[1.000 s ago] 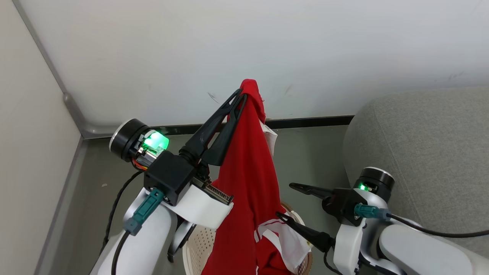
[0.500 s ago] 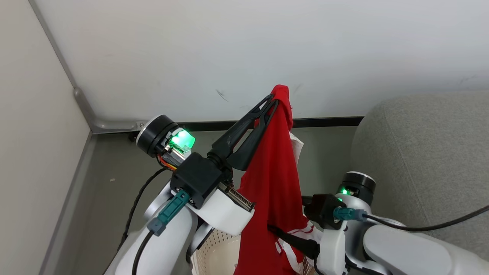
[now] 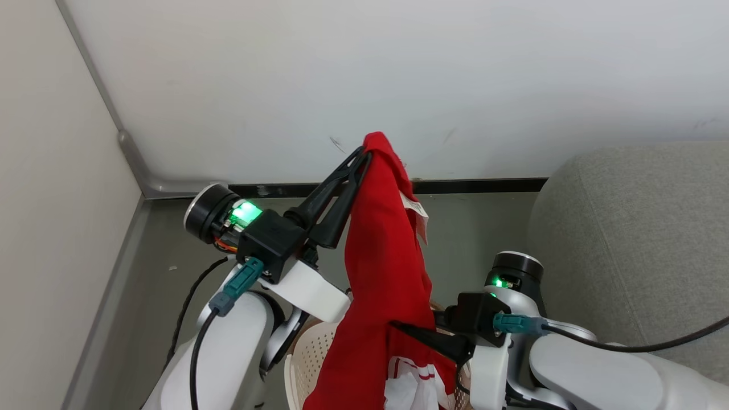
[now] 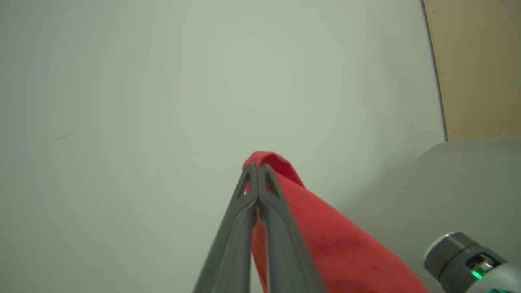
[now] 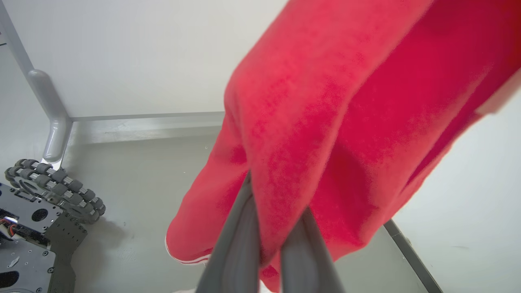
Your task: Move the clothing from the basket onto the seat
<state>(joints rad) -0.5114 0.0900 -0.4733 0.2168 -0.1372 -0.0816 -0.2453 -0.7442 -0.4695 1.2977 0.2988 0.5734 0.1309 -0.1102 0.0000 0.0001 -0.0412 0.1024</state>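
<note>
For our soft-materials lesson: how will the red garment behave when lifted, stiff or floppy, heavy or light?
Probably floppy: the red garment hangs in limp folds from the left gripper. Likely light, since a fingertip pinch holds it up. Its lower end may drag on the basket.

Head view high, facing down; wrist views close; all 3 share clothing (image 3: 381, 256).

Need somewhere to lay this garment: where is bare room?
The seat top, right of the right arm, is bare. The floor strip between wall and basket is bare too. Crowded: over the basket, where the clothing hangs.
</note>
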